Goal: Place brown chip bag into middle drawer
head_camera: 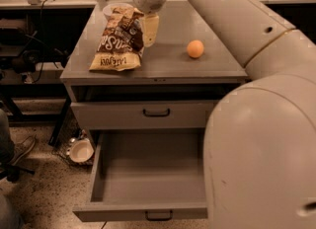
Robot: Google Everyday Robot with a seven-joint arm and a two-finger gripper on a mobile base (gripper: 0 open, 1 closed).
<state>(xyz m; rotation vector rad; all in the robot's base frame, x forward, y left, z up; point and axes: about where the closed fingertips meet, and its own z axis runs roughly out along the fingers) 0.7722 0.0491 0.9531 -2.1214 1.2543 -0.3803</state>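
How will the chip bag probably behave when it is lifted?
The chip bag looks crinkled, so it is probably light and floppy, sagging if held by one edge. Its shiny film may slip. It lies flat on the cabinet top, so it should not roll. The gripper is at its far end, on the orange fruit's side.

Off-white arm point(222, 18), smooth rounded shells (small dark holes), cream gripper point(149, 38) beside brown chip bag point(118, 40).
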